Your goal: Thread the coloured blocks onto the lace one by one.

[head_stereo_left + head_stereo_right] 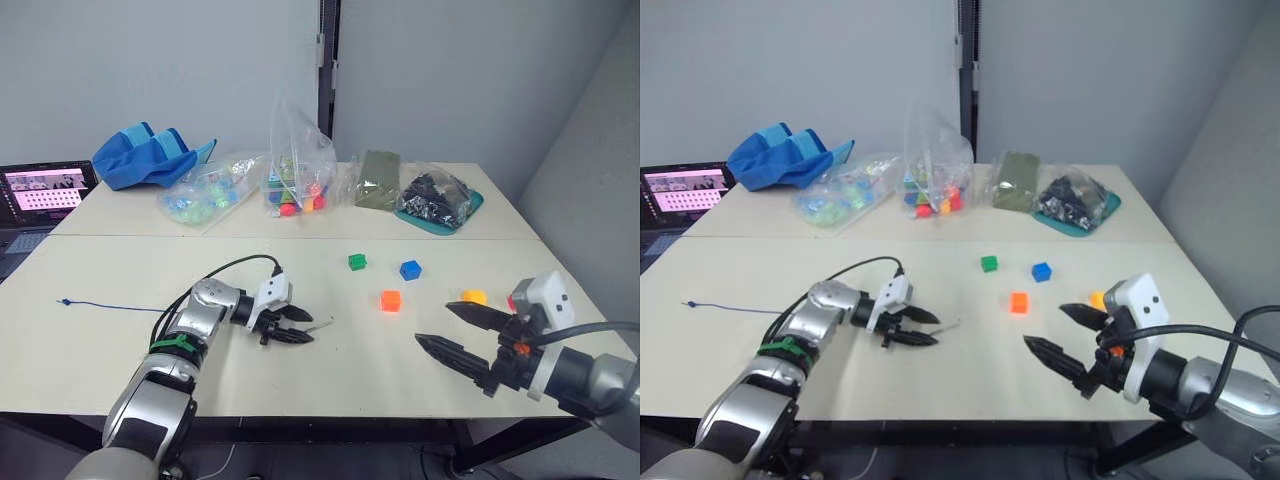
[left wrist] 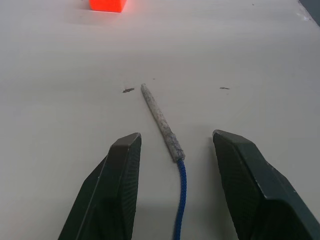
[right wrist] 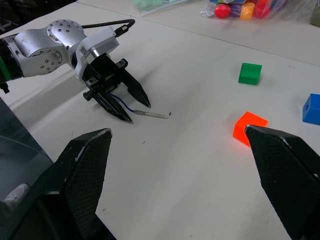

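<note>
Nearest the robot, the right gripper (image 1: 462,330) hovered well above the white table (image 1: 120,350) with its two black fingers spread wide and nothing between them. The left gripper (image 1: 297,326) lay low on the table, its fingers parted on either side of the lace (image 2: 180,192), whose stiff pale tip (image 2: 160,121) lay flat on the surface between them, not pinched. The thin blue cord ran back past the left arm to a small knot (image 1: 62,301) near the table's left edge. Beyond the grippers sat the orange block (image 1: 390,300), with the yellow block (image 1: 473,296) just beside the right gripper, then the green block (image 1: 357,262) and blue block (image 1: 410,269). At the far edge lay clear bags (image 1: 298,165) of coloured pieces, a blue cloth (image 1: 148,155) and a laptop (image 1: 40,190); no writing was legible.
</note>
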Controlling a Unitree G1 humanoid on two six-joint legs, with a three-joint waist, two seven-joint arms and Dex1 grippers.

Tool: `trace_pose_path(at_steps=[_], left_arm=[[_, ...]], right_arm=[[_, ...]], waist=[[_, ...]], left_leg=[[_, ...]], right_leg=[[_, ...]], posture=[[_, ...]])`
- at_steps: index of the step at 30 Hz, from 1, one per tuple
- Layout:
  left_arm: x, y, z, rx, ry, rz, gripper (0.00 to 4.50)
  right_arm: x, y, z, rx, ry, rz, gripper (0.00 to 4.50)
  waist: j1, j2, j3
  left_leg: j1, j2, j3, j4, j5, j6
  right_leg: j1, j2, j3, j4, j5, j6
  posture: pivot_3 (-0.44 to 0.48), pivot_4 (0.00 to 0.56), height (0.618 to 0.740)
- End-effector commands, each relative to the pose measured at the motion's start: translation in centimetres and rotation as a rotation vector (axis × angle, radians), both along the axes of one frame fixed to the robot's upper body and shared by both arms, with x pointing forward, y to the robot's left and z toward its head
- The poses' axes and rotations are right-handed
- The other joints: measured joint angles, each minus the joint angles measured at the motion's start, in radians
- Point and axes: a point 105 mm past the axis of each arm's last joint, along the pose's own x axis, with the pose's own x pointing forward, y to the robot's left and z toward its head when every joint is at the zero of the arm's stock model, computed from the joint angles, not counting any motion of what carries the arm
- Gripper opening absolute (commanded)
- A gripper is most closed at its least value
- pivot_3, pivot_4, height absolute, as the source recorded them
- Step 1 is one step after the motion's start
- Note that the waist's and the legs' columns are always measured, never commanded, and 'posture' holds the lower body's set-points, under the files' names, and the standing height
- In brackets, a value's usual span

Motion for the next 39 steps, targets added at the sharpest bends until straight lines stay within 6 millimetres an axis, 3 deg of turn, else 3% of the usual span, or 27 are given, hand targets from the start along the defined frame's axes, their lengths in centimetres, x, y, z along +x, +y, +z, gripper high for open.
trace_pose_path(at_steps=[1,4,7,12,26,35,39], left_arm=[[-0.7,-0.2,-0.4,0.003,-0.029,-0.004,2.36],[-0.9,-0.1,-0.7,-0.002,-0.03,0.015,2.36],[-0.8,0.3,-1.1,0.006,-0.045,0.047,1.62],[-0.7,-0.1,-1.6,0.022,-0.093,0.063,0.01],[-2.1,-0.7,1.0,-0.067,-0.02,-0.089,0.01],[-1.9,-0.7,-0.5,0.005,-0.033,-0.091,0.01],[-2.3,-0.5,-1.2,0.008,-0.024,-0.103,1.33]], right_arm=[[-0.3,0.5,0.7,0.004,-0.038,0.032,4.5],[-0.3,0.6,0.4,0.011,-0.026,0.034,4.5],[-0.3,0.5,0.2,0.011,-0.02,0.034,4.5],[-0.2,0.4,-0.2,-0.009,-0.008,0.03,4.5],[0.1,0.0,-0.4,0.003,-0.048,-0.011,4.5],[0.0,-0.2,-1.4,0.001,-0.039,-0.046,4.5],[0.0,-0.3,-1.5,-0.002,-0.042,-0.051,4.5]], waist=[[0.0,0.0,0.0],[0.001,0.0,0.0],[0.001,0.0,0.0],[0.001,0.0,0.0],[0.002,0.0,-0.001],[0.002,0.0,-0.001],[0.003,0.0,-0.001]], left_leg=[[0.0,0.0,0.0,0.0,0.0,0.0],[0.001,0.0,0.0,0.0,0.0,0.0],[0.001,0.0,0.0,0.0,0.0,0.0],[0.001,0.0,0.0,0.0,0.0,0.0],[0.001,0.0,0.0,0.0,0.0,0.0],[0.001,0.0,0.0,0.001,0.0,0.0],[0.001,0.0,0.0,0.001,0.0,0.0]], right_leg=[[0.0,0.0,0.0,0.0,0.0,0.0],[0.001,0.0,0.0,0.0,0.0,0.0],[0.001,0.0,0.0,0.0,0.0,0.0],[0.001,0.0,0.0,0.0,0.0,0.0],[0.001,0.0,0.0,0.0,0.0,0.0],[0.001,0.0,0.0,0.0,0.0,0.0],[0.001,0.0,0.0,0.0,0.0,0.0]], posture=[[0.0,0.15,0.74],[0.0,0.15,0.74],[0.0,0.15,0.74],[0.0,0.15,0.74],[0.0,0.15,0.74],[0.0,0.15,0.74],[0.0,0.15,0.74]])
